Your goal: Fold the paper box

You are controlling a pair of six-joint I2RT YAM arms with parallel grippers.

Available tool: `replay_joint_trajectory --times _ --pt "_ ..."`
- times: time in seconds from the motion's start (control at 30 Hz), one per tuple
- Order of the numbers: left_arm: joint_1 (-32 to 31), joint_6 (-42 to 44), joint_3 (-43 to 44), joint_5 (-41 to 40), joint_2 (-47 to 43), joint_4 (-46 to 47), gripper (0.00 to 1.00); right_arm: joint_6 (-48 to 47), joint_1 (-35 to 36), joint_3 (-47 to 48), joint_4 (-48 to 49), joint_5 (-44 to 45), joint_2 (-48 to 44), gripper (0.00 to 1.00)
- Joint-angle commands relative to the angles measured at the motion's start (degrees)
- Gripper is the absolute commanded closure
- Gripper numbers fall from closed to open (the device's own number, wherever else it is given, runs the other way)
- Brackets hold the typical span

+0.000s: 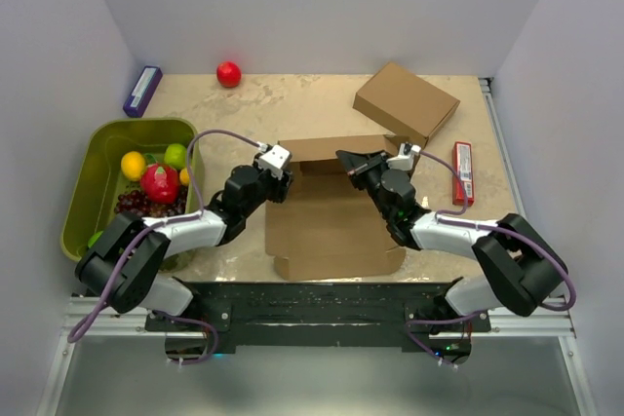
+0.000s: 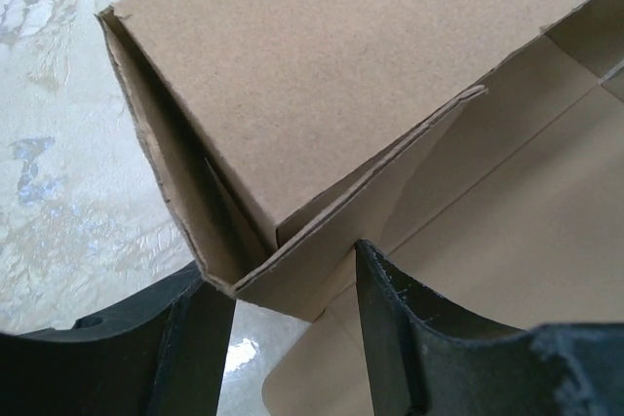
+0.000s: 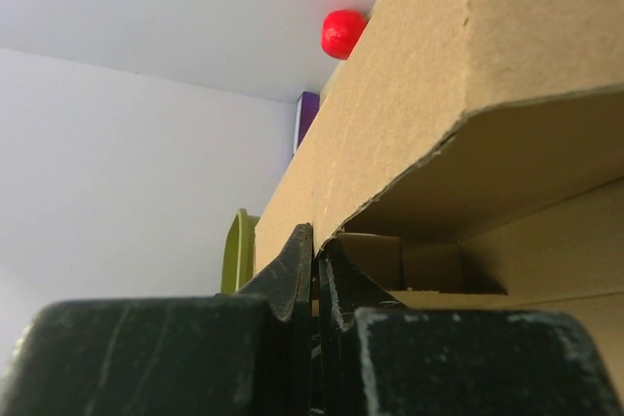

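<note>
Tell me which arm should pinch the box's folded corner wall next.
Left, probably: the left pincer stands open astride a folded corner of the paper box, one finger on either side. The right pincer is shut, beside another wall.

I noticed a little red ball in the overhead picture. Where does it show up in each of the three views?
Top external: the red ball lies at the far side of the table, left of centre.
Left wrist: not in it.
Right wrist: top centre, peeking over the raised cardboard edge.
Shared landmark: the paper box, which also shows in the left wrist view and the right wrist view.
</note>
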Motion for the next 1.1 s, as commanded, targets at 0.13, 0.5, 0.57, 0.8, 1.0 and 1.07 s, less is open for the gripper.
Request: replay_joint_trajectory --times 0.13,0.5,0.57,0.8,1.0,1.07 --pt "-1.26 3.88 3.55 -3.91 2.86 -0.28 0.46 -1.77 0.56 3.37 -11.45 -1.92 -2.44 1.0" --pt "-2.23 4.14 4.34 -4.97 4.71 0.07 0.47 -2.21 0.47 4.87 -14.18 -1.66 -3.58 1.0" --pt "-2.23 3.53 4.34 -4.88 4.53 0.42 0.48 -2.47 0.47 5.22 -14.53 -1.83 -3.49 1.0" --pt "-2.23 0.1 4.78 -4.35 3.65 3.14 0.6 -2.83 0.47 4.43 -14.54 -2.1 -3.49 0.97" --pt "-2.14 -3.68 6.18 -5.94 4.44 2.79 0.71 -5.28 0.47 4.6 -16.99 -0.43 -6.65 0.73" --pt "-2.05 -4.46 6.53 -6.37 4.18 2.44 0.76 -5.99 0.56 4.34 -17.7 0.18 -7.79 0.65"
